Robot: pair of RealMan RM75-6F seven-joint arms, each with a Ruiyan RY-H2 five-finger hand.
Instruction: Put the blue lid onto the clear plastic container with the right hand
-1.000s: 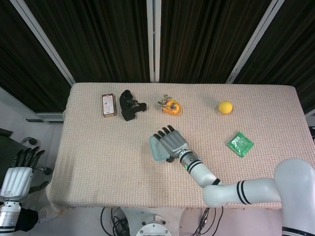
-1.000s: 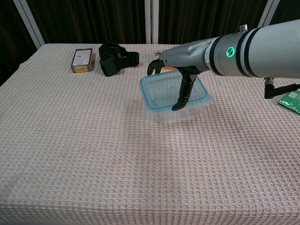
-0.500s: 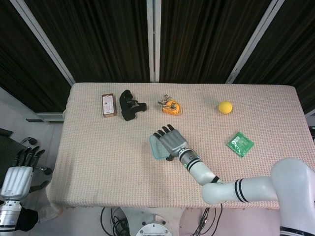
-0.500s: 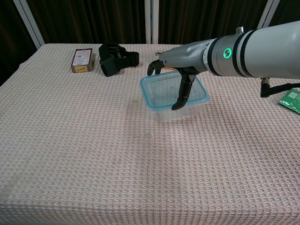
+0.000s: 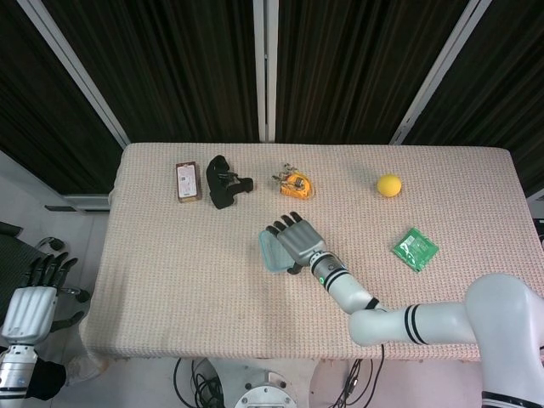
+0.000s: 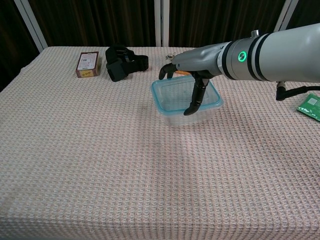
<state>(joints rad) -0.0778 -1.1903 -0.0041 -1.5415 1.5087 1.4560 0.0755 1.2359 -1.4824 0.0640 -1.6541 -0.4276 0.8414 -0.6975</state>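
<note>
Blue-rimmed and transparent, the lid [image 6: 172, 96] lay seated on the clear plastic container [image 6: 187, 116] near the middle of the table [image 6: 100, 165], its rim following the container's edge all round as far as the chest view showed. Against the frames a second and half a second earlier, container and lid together had shifted slightly toward the far side of the table and a little to the right in the chest view, and the right hand [image 6: 192, 80] had travelled with them. The right hand rested over the lid with its fingers spread and curved down, one fingertip at the near rim; it enclosed nothing, and appeared to be pressing rather than grasping. The left hand [image 5: 32, 297] hung loose and empty beside the table's left edge. The small slide suggested that downward pressure was nudging the container along the woven cloth; the placement looked essentially achieved, with only the seal left to confirm.
</note>
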